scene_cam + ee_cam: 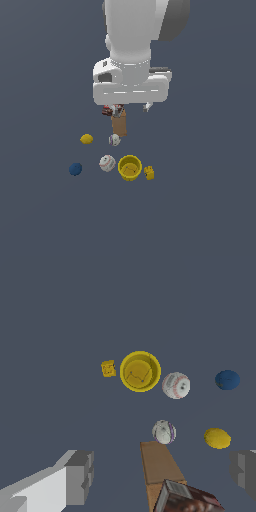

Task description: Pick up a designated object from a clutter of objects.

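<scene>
Nearest in the exterior view, on the flat dark grey table (200, 215), sit four things in a loose row. The small dark-blue, slightly bumpy ball (75, 169) lies at the exterior view's left end, alone and apart from the rest; my wrist view shows it too (227, 380). To its right comes a white baseball with red stitching (107, 163), just beside an open yellow round cup (130, 167) standing upright. Right of the cup lies a tiny yellow blocky piece (149, 173), close to it but not touching.

Farther back, a yellow oval lemon (86, 139) rests on the left, and a second white stitched baseball (114, 140) sits to its right, just at the near end of a long brown cardboard box (119, 124). A dark red printed packet (106, 110) lies at the box's far end, partly under my white arm (131, 60).

My claw (162, 473) hangs above the box and packet, well away from the blue ball. Its grey fingers (80, 476) stand wide apart, with nothing between them.
</scene>
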Controlling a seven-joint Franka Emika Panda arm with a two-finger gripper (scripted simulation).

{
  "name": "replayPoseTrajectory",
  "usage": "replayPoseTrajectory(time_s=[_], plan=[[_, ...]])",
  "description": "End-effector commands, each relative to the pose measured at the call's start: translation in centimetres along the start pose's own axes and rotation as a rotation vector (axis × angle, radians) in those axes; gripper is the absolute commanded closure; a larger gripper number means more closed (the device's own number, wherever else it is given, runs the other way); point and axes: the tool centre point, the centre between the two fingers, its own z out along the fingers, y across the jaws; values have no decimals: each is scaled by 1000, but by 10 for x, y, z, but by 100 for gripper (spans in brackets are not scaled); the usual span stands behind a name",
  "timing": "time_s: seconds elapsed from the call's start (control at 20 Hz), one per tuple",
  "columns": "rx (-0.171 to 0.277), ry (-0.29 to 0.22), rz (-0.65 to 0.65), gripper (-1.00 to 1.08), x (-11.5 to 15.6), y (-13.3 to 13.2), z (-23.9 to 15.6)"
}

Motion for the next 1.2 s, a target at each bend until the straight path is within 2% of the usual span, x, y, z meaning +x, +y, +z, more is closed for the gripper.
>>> replayPoseTrajectory(time_s=[0.0,0.25,0.5,0.85,1.15], plan=[[1,-1,0,-92,3,4,4],[4,-1,0,-92,15,22,19],[8,-1,-1,-92,32,51,44],[8,-2,-2,-92,55,113,98],[0,-5,-5,-92,65,172,154]])
